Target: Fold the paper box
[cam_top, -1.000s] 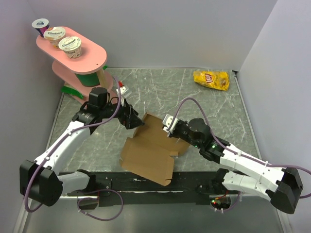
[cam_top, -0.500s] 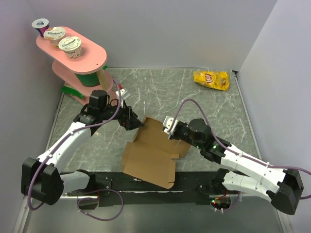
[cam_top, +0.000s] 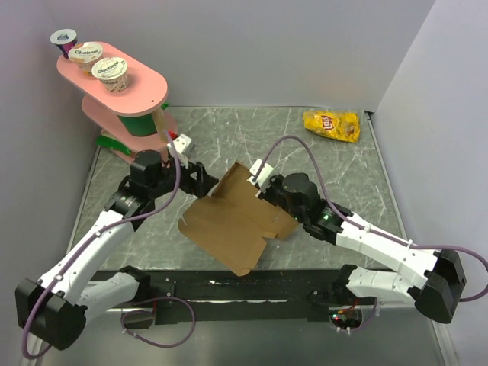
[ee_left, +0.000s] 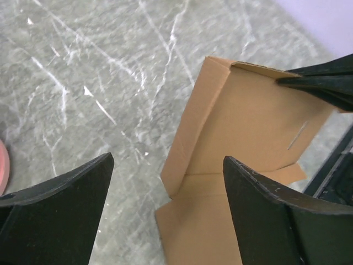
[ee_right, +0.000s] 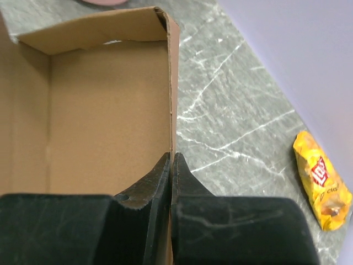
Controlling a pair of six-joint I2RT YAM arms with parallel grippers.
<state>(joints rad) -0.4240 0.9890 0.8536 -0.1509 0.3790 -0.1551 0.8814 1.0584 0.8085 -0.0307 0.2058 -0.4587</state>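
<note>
**Position.** Found at the middle of the table, between the two arms: box, plain brown cardboard, turned at a slant, with the broad panel toward the near edge and the raised part toward the far side.

**Right claw**. Closed narrow on the top edge of the box's right wall, cardboard pinched between the jaws. Seen from above at the far right corner of the box.

**Left claw**. Spread wide, holding nothing. Poised just beside the far left corner of the box, with that corner framed between the fingers but not touched by either one.

**State of fold.** Judged early to midway.

- Done: right wall stood upright, and the short far wall turned up against it to form one corner, as shown from the right wrist.
- Left to do, by estimate: raise the left wall, turn in and lock the loose flaps, then bring the near panel over as a lid.
- Near panel lying open, with its notched right edge untucked.

**Other items.** Well apart at the far right: bag. At the far left: shelf carrying cups. Neither touching the box.
</note>
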